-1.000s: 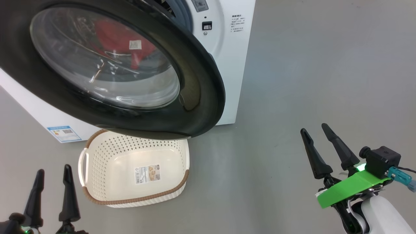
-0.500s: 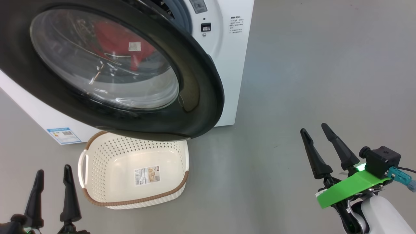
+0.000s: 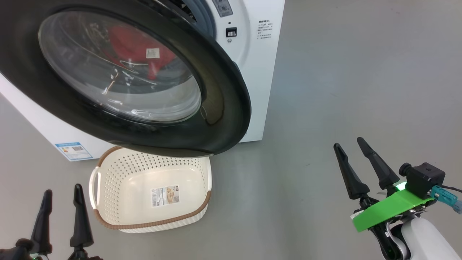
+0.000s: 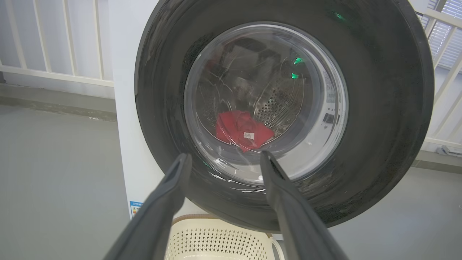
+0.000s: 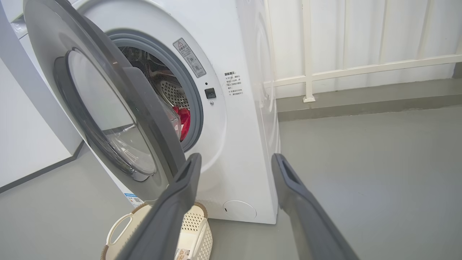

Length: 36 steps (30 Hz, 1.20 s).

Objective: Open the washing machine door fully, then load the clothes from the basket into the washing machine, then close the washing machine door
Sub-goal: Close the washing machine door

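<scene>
The washing machine door [image 3: 223, 108], round and glossy black with a glass bowl window, stands partly open in front of the white washing machine [image 3: 260, 72]. Red clothes [image 3: 144, 47] lie in the drum behind the glass, and the left wrist view catches these clothes [image 4: 242, 130] too. The cream basket [image 3: 119, 169] sits on the floor under the door, holding no fabric, a sticker on its floor. My left gripper [image 3: 62, 190] is open at the lower left, apart from the basket. My right gripper [image 3: 348, 142] is open at the lower right, holding nothing.
Grey floor [image 3: 343, 79] stretches to the right of the machine. In the right wrist view, a white railing [image 5: 361, 65] runs behind the washing machine [image 5: 238, 126], the door [image 5: 108, 119] shows its grey inner face, and the basket [image 5: 195, 231] sits below it.
The head view has shifted slightly; door, basket and both grippers keep their places relative to each other. Both grippers stay open.
</scene>
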Available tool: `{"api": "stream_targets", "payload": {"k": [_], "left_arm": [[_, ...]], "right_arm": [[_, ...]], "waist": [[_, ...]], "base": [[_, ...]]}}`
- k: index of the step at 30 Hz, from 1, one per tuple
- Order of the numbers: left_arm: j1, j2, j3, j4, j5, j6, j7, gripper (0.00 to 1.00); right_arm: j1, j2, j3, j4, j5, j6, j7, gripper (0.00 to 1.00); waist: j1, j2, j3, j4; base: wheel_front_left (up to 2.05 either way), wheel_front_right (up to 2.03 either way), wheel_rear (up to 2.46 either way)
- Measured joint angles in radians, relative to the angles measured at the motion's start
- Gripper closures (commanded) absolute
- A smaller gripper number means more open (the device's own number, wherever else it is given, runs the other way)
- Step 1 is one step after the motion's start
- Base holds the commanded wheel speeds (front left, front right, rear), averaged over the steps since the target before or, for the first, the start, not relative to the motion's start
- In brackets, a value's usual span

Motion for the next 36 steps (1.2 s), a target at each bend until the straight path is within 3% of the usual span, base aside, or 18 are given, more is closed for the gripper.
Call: {"api": "stream_targets", "payload": {"k": [17,18,19,20,22,23,24,36], "left_arm": [[0.000,-0.010,0.007,-0.001,0.007,-0.009,0.000,0.00],[0.000,-0.011,0.007,-0.001,0.007,-0.009,0.000,0.00],[0.000,-0.011,0.007,-0.001,0.007,-0.009,0.000,0.00],[0.000,-0.012,0.007,-0.001,0.007,-0.009,0.000,0.00],[0.000,-0.013,0.007,-0.001,0.007,-0.009,0.000,0.00],[0.000,-0.013,0.008,-0.001,0.007,-0.013,0.000,0.00],[0.000,-0.013,0.008,-0.001,0.007,-0.015,0.000,0.00],[0.000,-0.019,0.008,0.000,0.007,-0.015,0.000,0.00]], "right_arm": [[0.003,-0.002,0.000,-0.008,0.000,0.000,0.000,0.00],[0.003,-0.002,0.000,-0.009,0.000,0.000,0.000,0.07],[0.003,-0.002,0.000,-0.009,0.000,0.000,0.000,0.22],[0.003,-0.002,0.000,-0.009,0.000,0.000,0.000,0.46],[0.003,-0.002,0.000,-0.010,0.000,0.000,0.000,0.68],[0.003,-0.002,0.000,-0.011,0.000,0.000,0.000,0.88],[0.003,-0.002,0.000,-0.011,0.000,0.000,0.000,1.00],[0.003,-0.006,0.001,-0.054,0.000,0.000,0.000,1.00]], "waist": [[0.0000,0.0000,0.010,0.004],[0.0000,0.0000,0.010,0.004],[0.0000,0.0000,0.011,0.004],[0.0000,0.0000,0.011,0.004],[0.0000,0.0000,0.010,0.004],[0.0000,0.0000,0.010,0.004],[0.0000,0.0000,0.010,0.004],[0.0000,-0.0001,0.009,0.013]], "base": [[0.00,0.00,0.00],[0.00,0.00,0.00],[0.00,0.00,0.00],[0.00,0.00,0.00],[0.00,0.00,0.00],[0.00,0.00,0.00],[0.00,0.00,0.00],[0.00,0.00,0.00]]}}
